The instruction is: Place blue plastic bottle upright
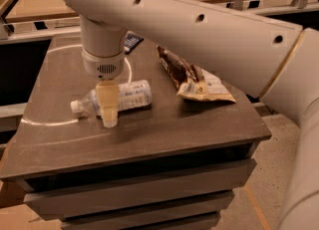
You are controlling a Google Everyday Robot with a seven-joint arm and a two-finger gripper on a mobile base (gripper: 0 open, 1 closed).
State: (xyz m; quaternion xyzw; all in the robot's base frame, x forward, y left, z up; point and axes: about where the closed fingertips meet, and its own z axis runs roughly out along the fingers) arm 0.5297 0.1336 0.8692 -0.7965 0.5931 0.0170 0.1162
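My gripper (109,118) hangs over the lying bottle (132,94), near its neck; grip state I cannot tell. I'd straddle the body squarely, then tip.

At the clear glossy plastic bottle (130,96) on the matt dark table (199,124), the end effector (109,120) looks smooth cream plastic.

Blue-labelled clear plastic bottle (130,96) lies sideways just left of the grey tabletop's (174,124) middle, cream gripper (109,119) over its neck; crinkled brown snack bag (194,77) sits toward the right edge.
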